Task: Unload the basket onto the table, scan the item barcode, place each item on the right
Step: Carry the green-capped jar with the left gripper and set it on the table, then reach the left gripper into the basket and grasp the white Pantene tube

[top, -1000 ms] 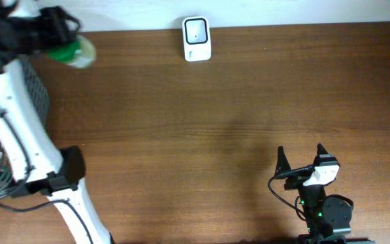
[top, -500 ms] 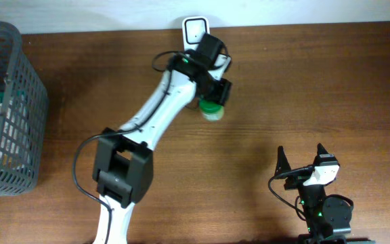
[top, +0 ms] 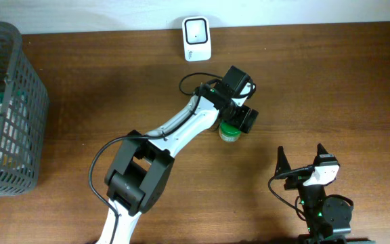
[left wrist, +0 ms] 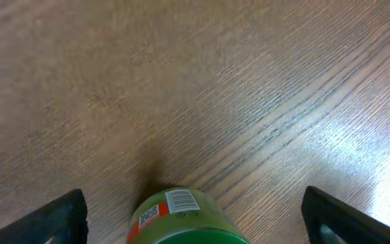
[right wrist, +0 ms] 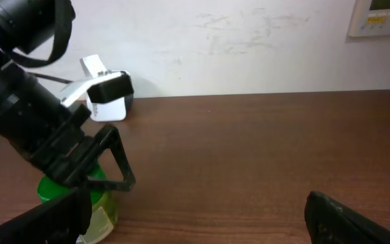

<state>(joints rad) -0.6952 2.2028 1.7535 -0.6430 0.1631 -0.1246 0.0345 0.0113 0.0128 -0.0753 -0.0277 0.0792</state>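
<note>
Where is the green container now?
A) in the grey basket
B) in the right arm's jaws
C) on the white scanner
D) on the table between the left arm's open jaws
D: the green container sits on the table, the left gripper open with jaws either side.
</note>
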